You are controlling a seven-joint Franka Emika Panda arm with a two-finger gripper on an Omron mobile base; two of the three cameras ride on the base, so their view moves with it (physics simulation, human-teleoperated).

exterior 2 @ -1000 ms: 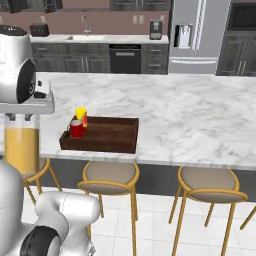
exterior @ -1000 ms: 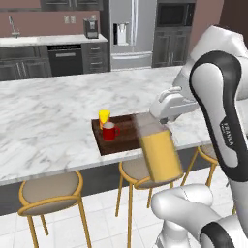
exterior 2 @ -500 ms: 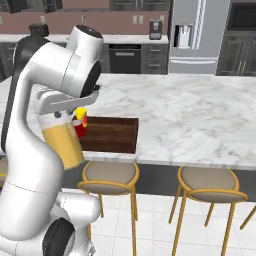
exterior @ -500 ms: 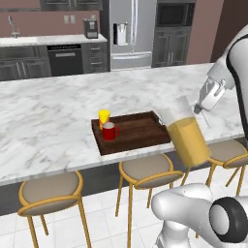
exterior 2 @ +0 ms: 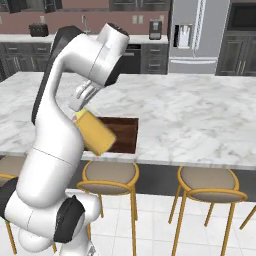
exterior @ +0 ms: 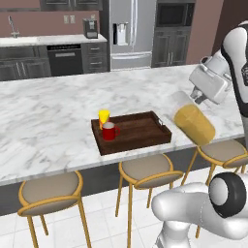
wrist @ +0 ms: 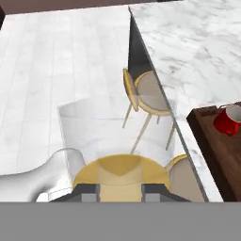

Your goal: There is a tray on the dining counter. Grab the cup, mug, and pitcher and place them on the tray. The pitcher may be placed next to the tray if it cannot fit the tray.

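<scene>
Two base cameras look forward and down from behind the arm, sharing the long white marble dining counter [exterior: 48, 121]; the hand camera peers closely along the gripper.

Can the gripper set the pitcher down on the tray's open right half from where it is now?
Probably yes. The gripper holds the tilted pitcher right of the tray; mug and cup crowd its left end only.

Bright, even rendered light, soft shadows, no blur.
</scene>
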